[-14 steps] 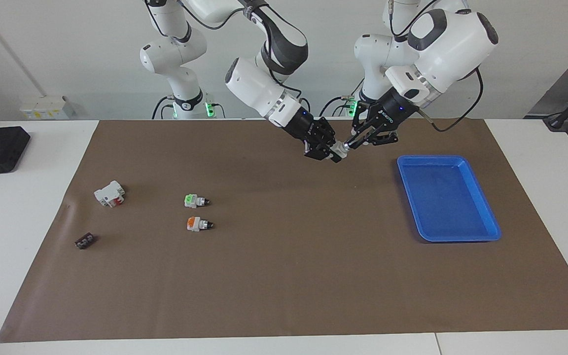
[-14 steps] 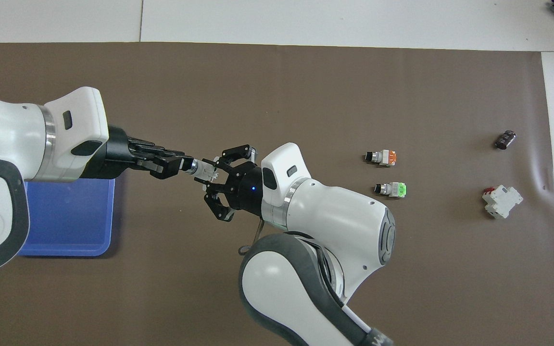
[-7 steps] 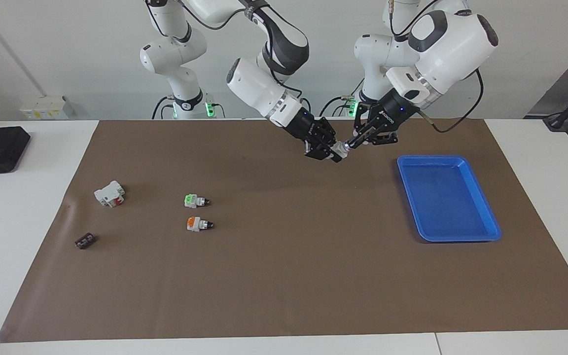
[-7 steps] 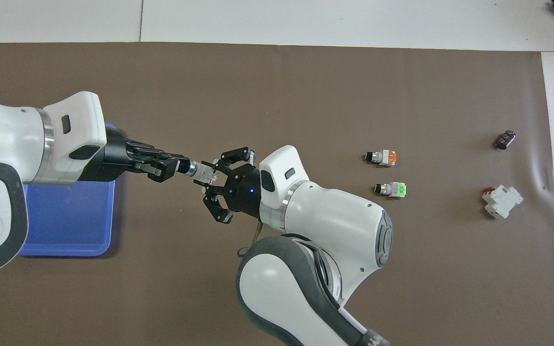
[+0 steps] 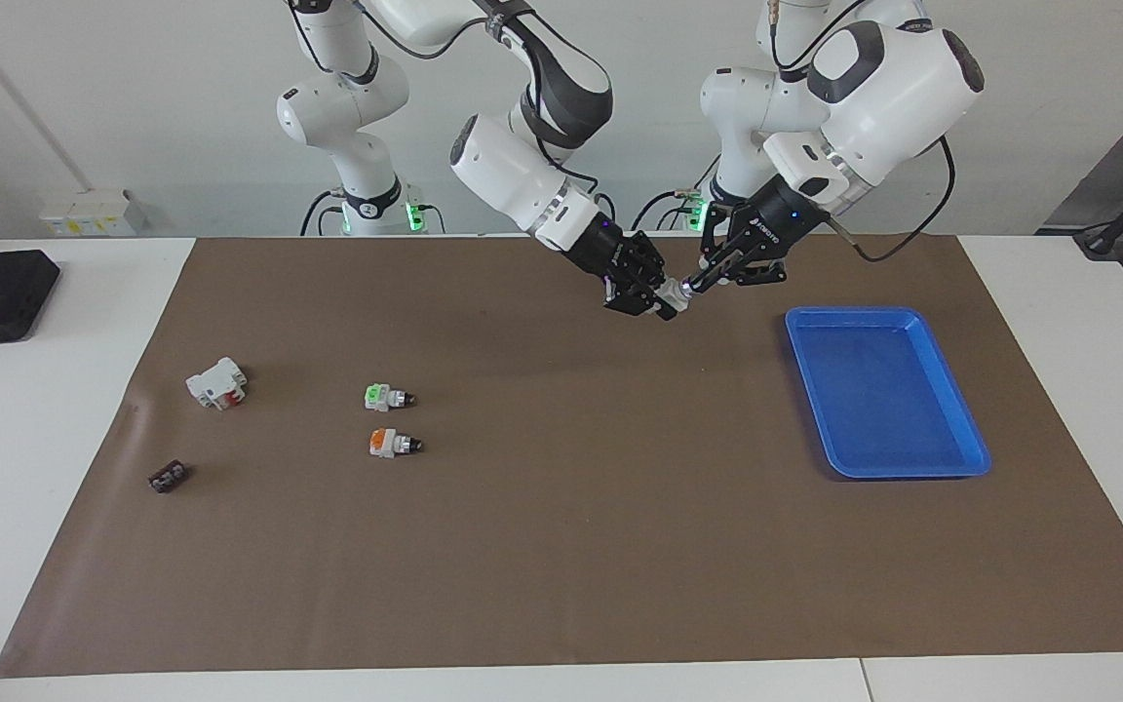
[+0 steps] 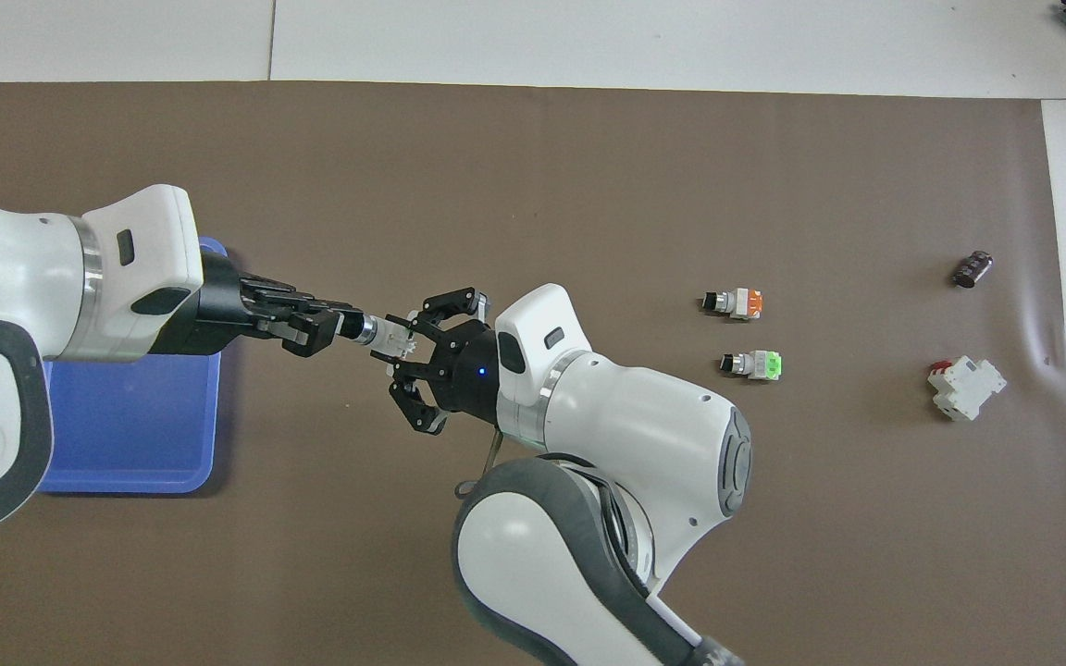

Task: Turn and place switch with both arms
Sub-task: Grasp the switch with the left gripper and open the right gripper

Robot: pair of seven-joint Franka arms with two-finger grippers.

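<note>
The switch (image 5: 670,298) is held in the air between both grippers, over the brown mat beside the blue tray; its purple mark does not show. In the overhead view the switch (image 6: 392,339) lies level with its knob end toward the left arm. My left gripper (image 5: 688,286) (image 6: 348,326) is shut on that knob end. My right gripper (image 5: 654,300) (image 6: 411,363) is shut on the white body.
A blue tray (image 5: 888,474) (image 6: 126,416) lies at the left arm's end. Toward the right arm's end lie a green-marked switch (image 5: 381,397), an orange-marked switch (image 5: 388,444), a white and red block (image 5: 217,382) and a small dark part (image 5: 168,478).
Both grippers and the switch have barely moved. The right grip looks unchanged; the left has closed a little further.
</note>
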